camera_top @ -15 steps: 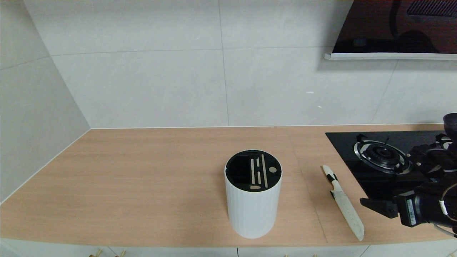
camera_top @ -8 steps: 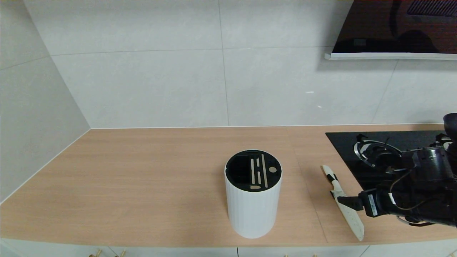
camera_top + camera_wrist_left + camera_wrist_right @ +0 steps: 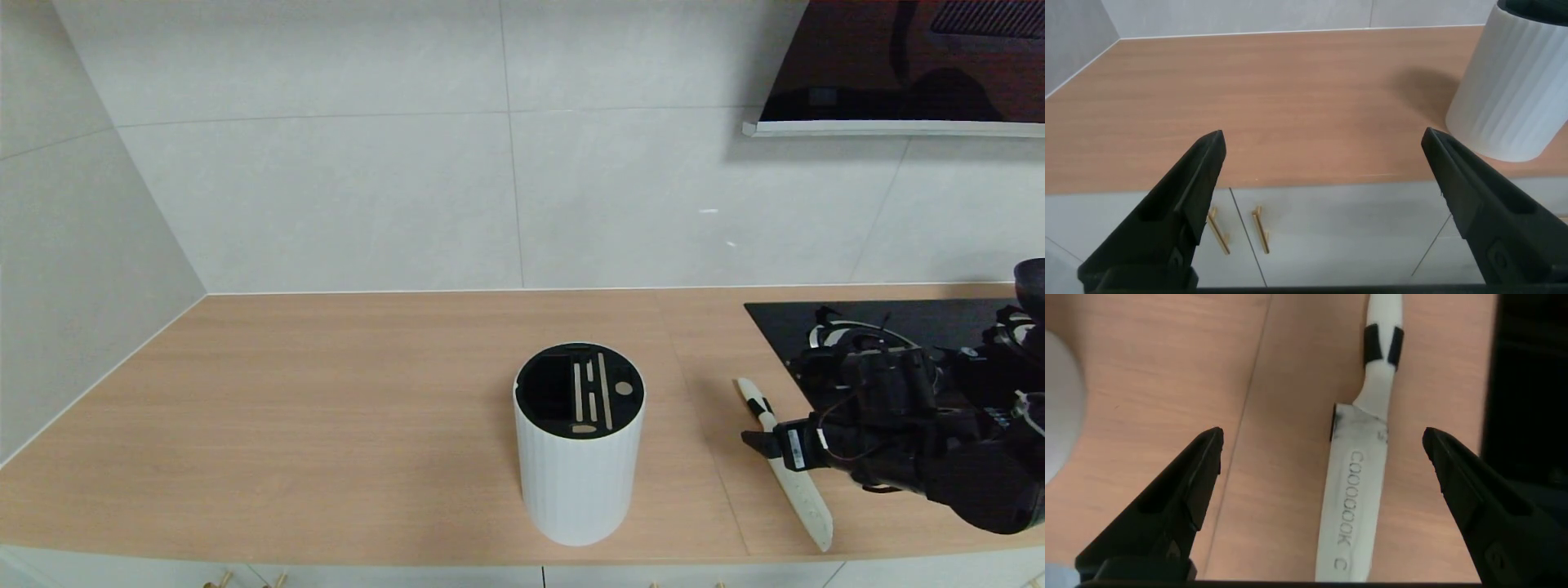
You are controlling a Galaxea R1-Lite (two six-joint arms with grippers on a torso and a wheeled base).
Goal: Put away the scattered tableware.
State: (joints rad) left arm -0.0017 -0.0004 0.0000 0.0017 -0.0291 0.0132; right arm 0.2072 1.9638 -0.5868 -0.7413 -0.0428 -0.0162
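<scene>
Head view, right gripper (image 3: pixel 766 445) over knife (image 3: pixel 793 490) near counter (image 3: pixel 326 408) edge, jaws spread, left gripper (image 3: pixel 1323 139) likewise spread.

White-bladed kitchen knife (image 3: pixel 804 505), its pale handle banded in black, is lying flat on the wooden countertop (image 3: pixel 326 392). Its handle is pointing toward the back wall and its blade tip is reaching the front edge. White ribbed cylindrical knife block (image 3: pixel 580 482) is standing upright well to its left, black slotted top facing up.
</scene>
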